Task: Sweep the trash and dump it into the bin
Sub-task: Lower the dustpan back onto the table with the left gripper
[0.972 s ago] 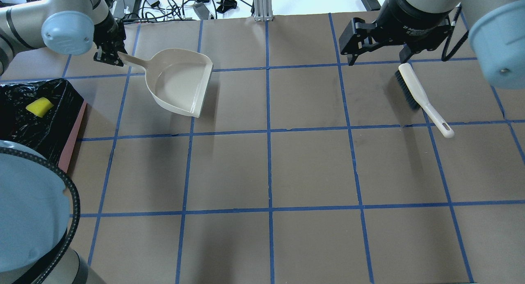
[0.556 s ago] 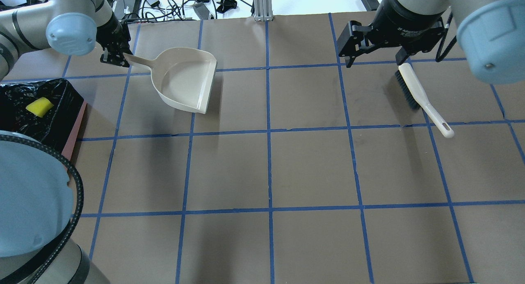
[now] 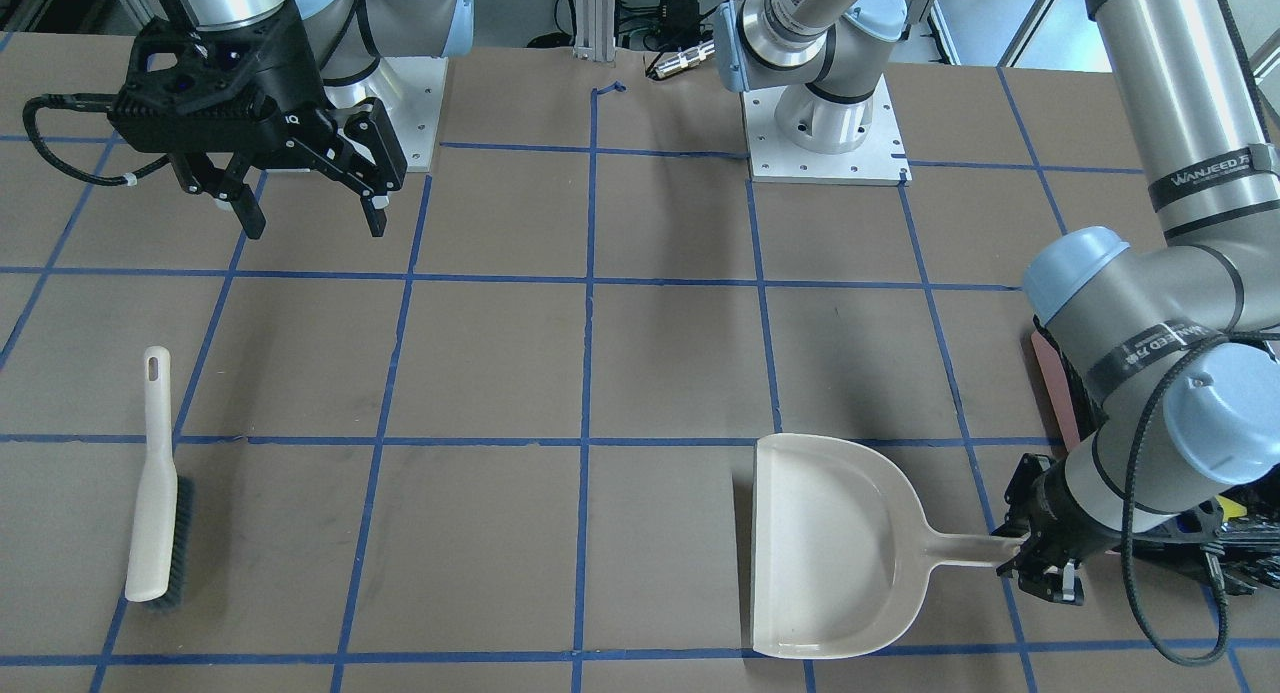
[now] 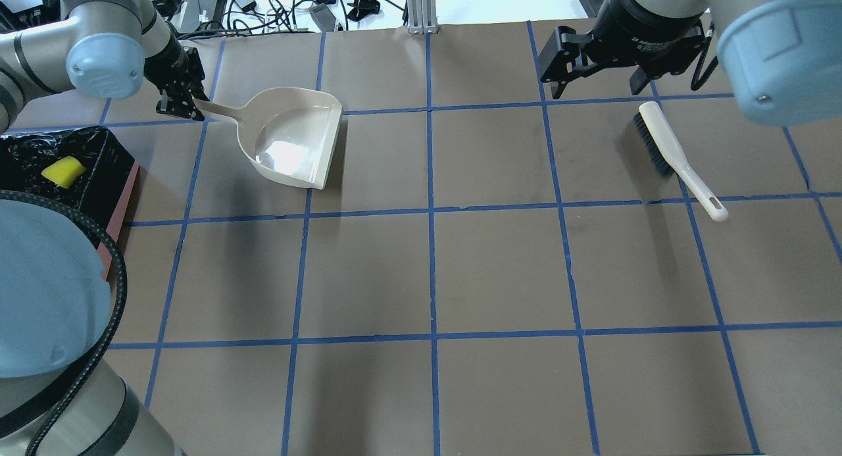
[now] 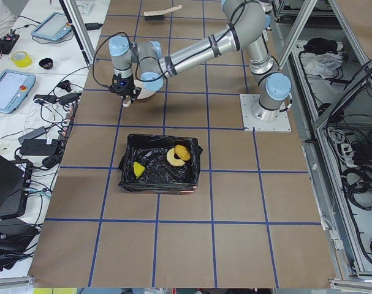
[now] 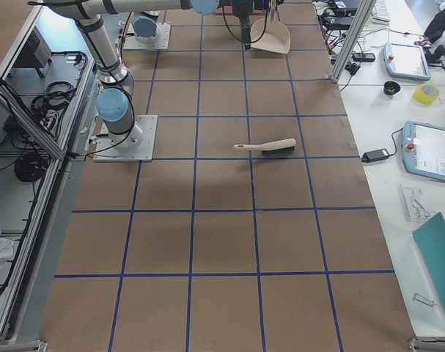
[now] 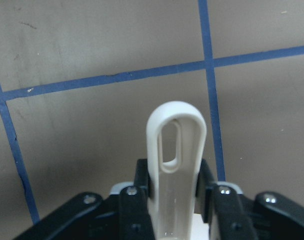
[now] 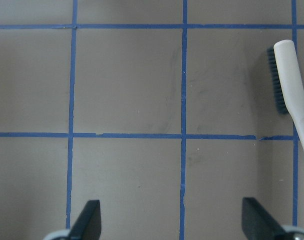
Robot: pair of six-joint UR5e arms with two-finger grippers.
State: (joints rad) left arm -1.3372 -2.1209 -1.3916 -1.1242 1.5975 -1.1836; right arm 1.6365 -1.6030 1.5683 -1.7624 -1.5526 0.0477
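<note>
The bin (image 5: 161,185) is pink-sided with a black bag and stands on the left part of the table. In it lie the trash items: the yellow sponge wedge (image 5: 138,168) (image 4: 62,171), the tan croissant piece (image 5: 172,158) and the golden-brown lump (image 5: 183,151). My left gripper (image 4: 181,104) (image 3: 1035,568) is shut on the handle (image 7: 176,150) of the beige dustpan (image 4: 289,140) (image 3: 830,543), which is empty, past the bin. My right gripper (image 3: 305,208) (image 4: 595,87) (image 8: 173,222) is open and empty, above the table near the brush.
A white hand brush with dark bristles (image 4: 671,147) (image 3: 155,503) (image 8: 289,85) (image 6: 270,148) lies loose on the table's far right. Cables and power bricks (image 4: 276,8) lie beyond the far edge. Blue tape lines grid the brown table.
My left gripper has shifted the dustpan slightly and turned it, so its floor now catches the light. My right gripper has drifted a little away from the brush, still open.
</note>
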